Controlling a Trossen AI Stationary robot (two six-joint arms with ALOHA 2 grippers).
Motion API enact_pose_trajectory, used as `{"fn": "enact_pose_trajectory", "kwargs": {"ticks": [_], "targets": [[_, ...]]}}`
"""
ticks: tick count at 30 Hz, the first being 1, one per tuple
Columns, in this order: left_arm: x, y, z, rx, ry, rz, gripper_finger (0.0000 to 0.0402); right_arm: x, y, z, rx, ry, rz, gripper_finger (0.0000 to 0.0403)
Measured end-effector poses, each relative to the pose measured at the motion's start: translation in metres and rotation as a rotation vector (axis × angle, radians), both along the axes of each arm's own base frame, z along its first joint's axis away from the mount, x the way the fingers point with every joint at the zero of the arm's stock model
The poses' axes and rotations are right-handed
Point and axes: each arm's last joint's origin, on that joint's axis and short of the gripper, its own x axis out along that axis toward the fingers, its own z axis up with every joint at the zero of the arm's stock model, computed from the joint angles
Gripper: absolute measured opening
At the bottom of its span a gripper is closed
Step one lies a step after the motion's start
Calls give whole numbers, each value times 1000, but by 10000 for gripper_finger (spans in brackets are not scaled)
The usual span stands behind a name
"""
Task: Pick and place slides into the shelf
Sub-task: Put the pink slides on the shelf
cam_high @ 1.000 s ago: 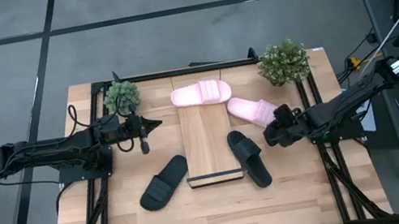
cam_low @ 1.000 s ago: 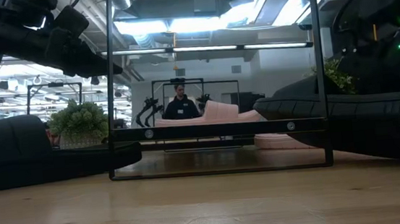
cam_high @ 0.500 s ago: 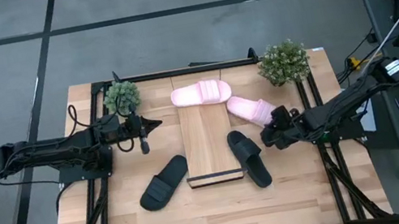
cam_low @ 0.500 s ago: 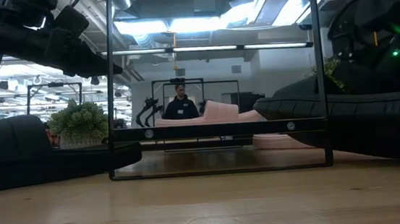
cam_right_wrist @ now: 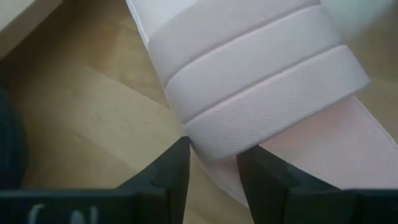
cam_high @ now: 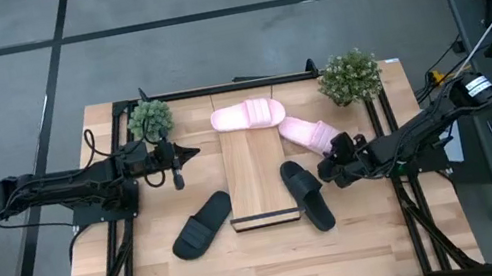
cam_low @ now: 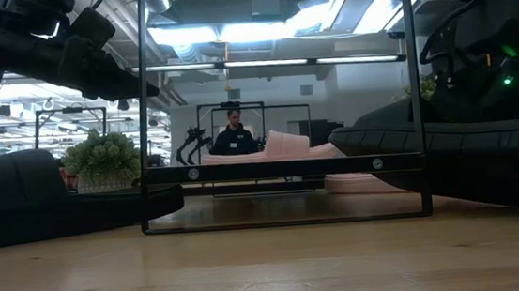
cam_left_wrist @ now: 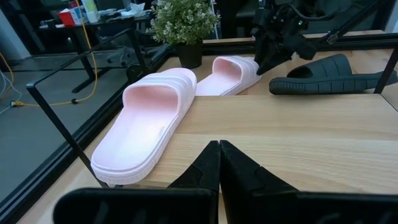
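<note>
Pink slide [cam_high: 249, 115] lies across the shelf [cam_high: 257, 177] top; second pink slide [cam_high: 311, 134] and both black ones remain on the counter. Right gripper [cam_right_wrist: 211, 163] jaws apart, straddling its strap; left gripper [cam_high: 190, 152] jaws together.

The shelf [cam_high: 258, 176] board lies bare below the pink slide [cam_high: 248, 114]; black slides [cam_high: 308, 194] flank its front lip.

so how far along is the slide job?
Done: one pink slide lies across the shelf's far end. In hand: the right gripper is at the second pink slide's strap, fingers straddling its edge, not lifted. Left: both black slides on the table. Left gripper waits shut.
</note>
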Motion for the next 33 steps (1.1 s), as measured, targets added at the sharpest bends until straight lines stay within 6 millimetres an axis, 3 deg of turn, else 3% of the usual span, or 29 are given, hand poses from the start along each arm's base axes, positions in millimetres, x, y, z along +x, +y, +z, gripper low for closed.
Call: {"fn": "enact_pose_trajectory", "kwargs": {"ticks": [6, 12, 21, 33], "targets": [[0, 0, 0, 0, 0, 0, 0, 5, 1, -8, -27, 4, -7, 89], [0, 0, 0, 0, 1, 0, 0, 8, 2, -10, -29, -5, -9, 14], [0, 0, 0, -1, 2, 0, 0, 7, 2, -8, -15, -22, -8, 10], [0, 0, 0, -1, 5, 0, 0, 0, -1, 16, -4, -102, 29, 9]]}}
